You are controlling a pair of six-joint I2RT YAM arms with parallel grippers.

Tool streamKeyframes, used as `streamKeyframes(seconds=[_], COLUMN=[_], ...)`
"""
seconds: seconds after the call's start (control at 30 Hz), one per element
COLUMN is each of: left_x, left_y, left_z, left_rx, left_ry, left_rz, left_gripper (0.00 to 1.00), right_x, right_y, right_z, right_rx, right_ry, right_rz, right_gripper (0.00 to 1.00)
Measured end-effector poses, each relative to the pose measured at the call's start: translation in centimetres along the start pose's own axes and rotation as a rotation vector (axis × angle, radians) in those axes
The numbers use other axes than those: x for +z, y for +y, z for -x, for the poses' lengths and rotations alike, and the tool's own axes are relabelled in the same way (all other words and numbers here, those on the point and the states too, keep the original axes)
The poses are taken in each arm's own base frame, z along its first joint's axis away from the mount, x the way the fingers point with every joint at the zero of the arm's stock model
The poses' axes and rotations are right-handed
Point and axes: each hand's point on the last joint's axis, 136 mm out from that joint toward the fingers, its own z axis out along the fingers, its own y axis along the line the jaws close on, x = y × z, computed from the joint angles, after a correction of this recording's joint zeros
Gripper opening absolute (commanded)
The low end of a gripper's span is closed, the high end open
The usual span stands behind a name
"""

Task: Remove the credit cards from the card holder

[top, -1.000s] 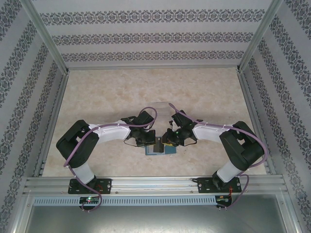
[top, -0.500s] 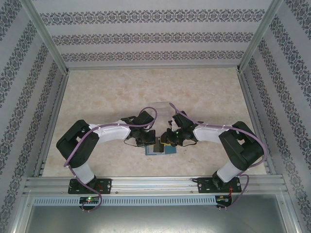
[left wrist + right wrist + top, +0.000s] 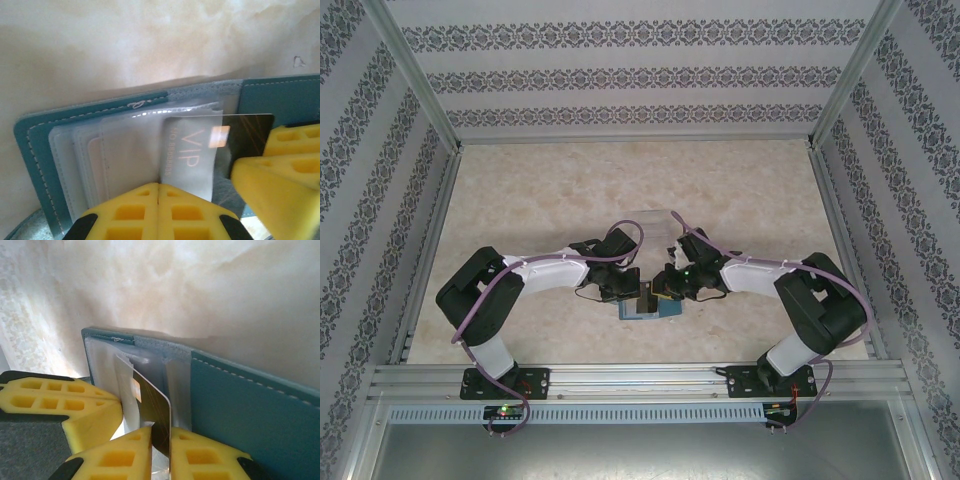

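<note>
Nearest the arm bases, the card holder (image 3: 648, 310) lies open on the table (image 3: 740, 190), well apart from both side rails. The left gripper (image 3: 159, 207), fingers pressed together, sits over its clear pockets. The right gripper (image 3: 161, 442) pinches the dark credit card (image 3: 150, 400), which juts partway out of a pocket across the spine. Beyond a clear tray (image 3: 650, 220), open table runs to the far wall. Since a second ago the right wrist has edged rightward, and the holder has stayed put.
</note>
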Motion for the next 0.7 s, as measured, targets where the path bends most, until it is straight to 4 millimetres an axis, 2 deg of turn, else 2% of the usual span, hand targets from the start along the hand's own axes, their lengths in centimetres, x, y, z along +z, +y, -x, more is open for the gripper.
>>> streamKeyframes(seconds=[0.37, 0.7], left_x=[0.0, 0.0], left_y=[0.0, 0.0], left_z=[0.0, 0.0], left_rx=[0.005, 0.011], left_ry=[-0.001, 0.000], left_rz=[0.000, 0.001], left_gripper=[0.00, 0.00], right_x=[-1.2, -2.1], right_y=[-1.6, -2.1], right_z=[-0.3, -0.3], right_rx=[-0.009, -0.034], right_ry=[0.019, 0.043], right_rz=[-0.048, -0.086], right_gripper=[0.15, 0.15])
